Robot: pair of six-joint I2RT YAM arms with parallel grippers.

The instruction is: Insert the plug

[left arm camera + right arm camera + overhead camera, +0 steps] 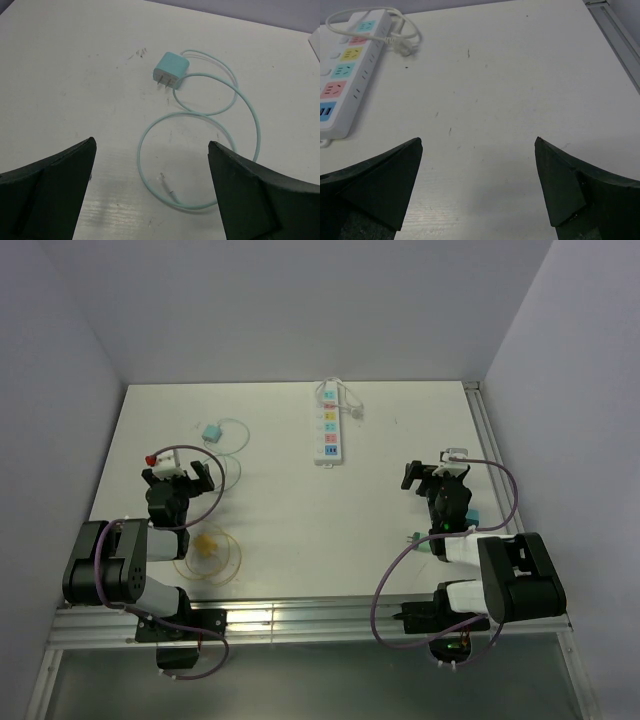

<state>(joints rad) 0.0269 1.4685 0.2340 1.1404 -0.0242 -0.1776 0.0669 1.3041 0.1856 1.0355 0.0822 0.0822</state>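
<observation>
So, plug (170,70): ahead of left jaws, prongs facing them.
Left jaws, right jaws: wide open, empty.
Nearer pair: left jaws.

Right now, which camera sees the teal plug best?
The left wrist camera. There the plug lies close and sharp, both prongs showing, its cable looped beside it. The top camera shows the plug only tiny, with no prongs to make out. The right wrist camera misses it.

A yellow coiled cable (207,552) is laid on the white table (300,520), near its front-left corner. The table is bordered in front by an aluminium rail (320,618) and enclosed by pale walls (300,300).
</observation>
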